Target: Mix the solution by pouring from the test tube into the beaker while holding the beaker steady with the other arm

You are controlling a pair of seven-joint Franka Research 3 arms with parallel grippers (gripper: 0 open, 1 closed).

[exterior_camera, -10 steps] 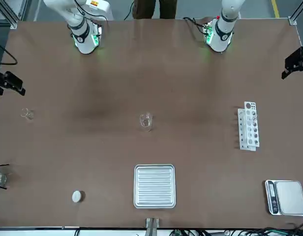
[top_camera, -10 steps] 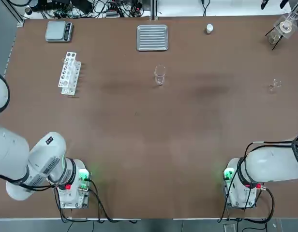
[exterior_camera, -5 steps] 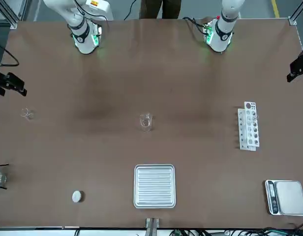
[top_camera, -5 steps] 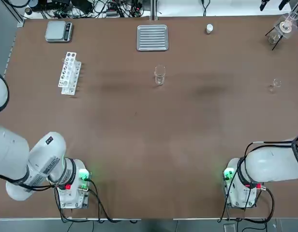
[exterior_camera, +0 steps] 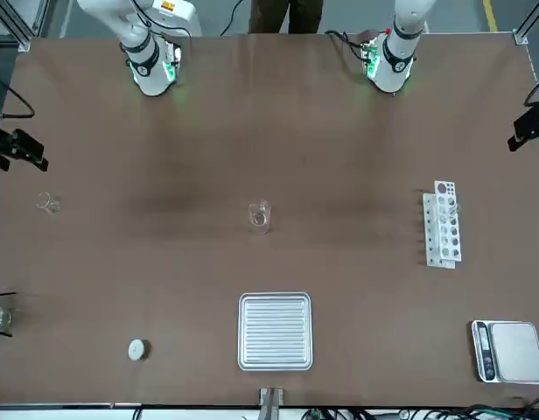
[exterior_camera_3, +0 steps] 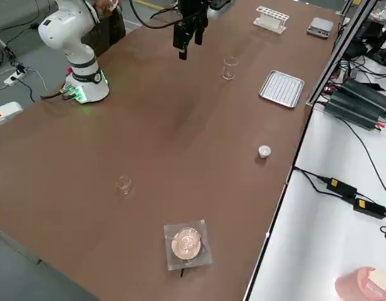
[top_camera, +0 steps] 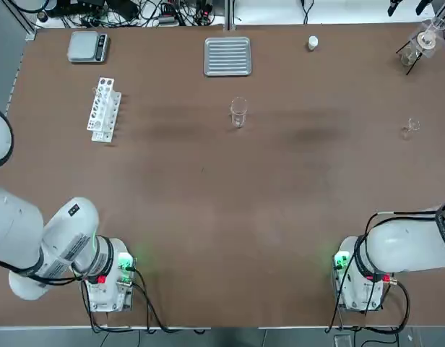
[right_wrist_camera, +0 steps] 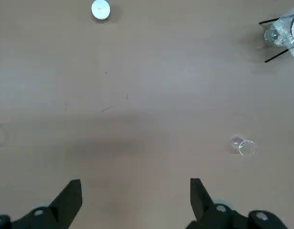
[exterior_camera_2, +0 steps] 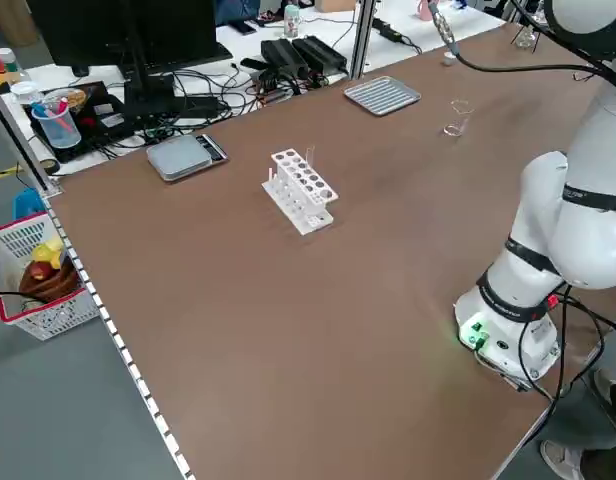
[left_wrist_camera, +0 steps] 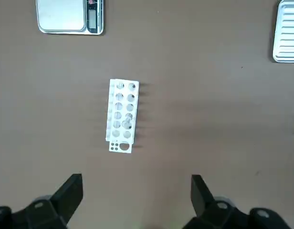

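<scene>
Brown and flat, the table (top_camera: 201,238) has the test tube (exterior_camera_2: 310,156) on its left side, standing up in the white rack (exterior_camera_2: 306,195). Near the middle is the beaker (top_camera: 238,112), well apart from the rack, and nobody has hold of it. The left gripper (left_wrist_camera: 137,183) is up over the table by the rack, with its two fingers wide apart and nothing in them. The right gripper (right_wrist_camera: 136,186) is up over the right side, wide open too, with nothing in it. The tube is thin and see-through, so the left fingers could miss it, or bump the rack and knock it over. If they squeeze too hard, the glass could crack. The beaker is small and light, so a push from the side could tip it, and if it wobbles, the pour could spill. I can't tell if the tube or the beaker has any water in it. A tinier glass (exterior_camera_3: 123,185) sits farther to the right, and past it is a clear flask (exterior_camera_3: 186,243) in a stand; I can't tell what is in them. The metal tray (top_camera: 227,56) holds nothing I can see
</scene>
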